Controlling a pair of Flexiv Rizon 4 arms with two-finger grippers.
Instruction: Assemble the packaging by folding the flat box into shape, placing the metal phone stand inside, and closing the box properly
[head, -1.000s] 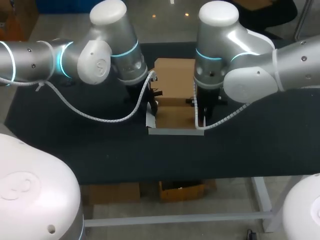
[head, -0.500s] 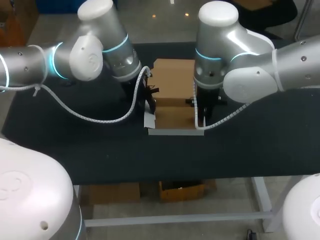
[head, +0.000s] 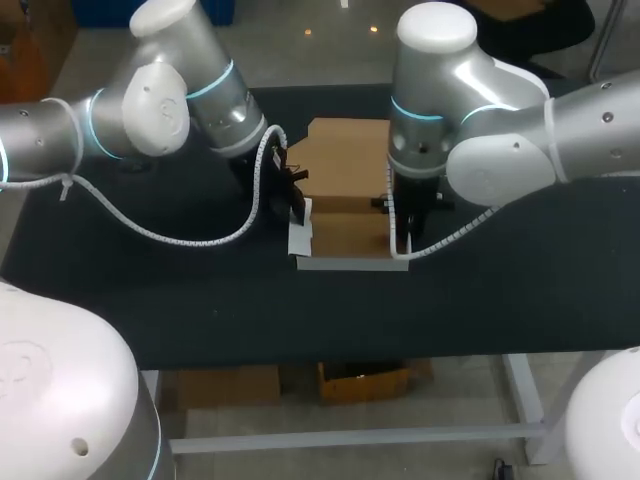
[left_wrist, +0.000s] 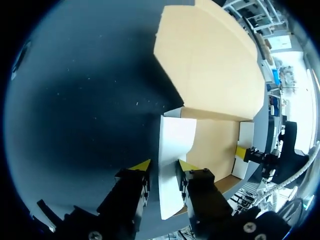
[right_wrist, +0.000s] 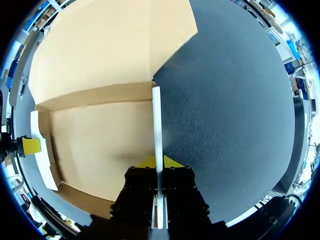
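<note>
A flat brown cardboard box with white outer faces lies in the middle of the black table, its lid panel spread away from me. My left gripper stands at the box's left side. In the left wrist view its fingers are open around the raised white left flap; the inner finger rests against it. My right gripper is shut on the upright white right side wall, held edge-on between its tips. No phone stand is in view.
The black table mat stretches wide around the box on all sides. A white cable hangs from my left arm over the mat, and another loops below my right wrist. The table's front edge runs below.
My left arm has swung back to the left, and the white left flap has leaned outward with it. The right arm and its wall have stayed still.
</note>
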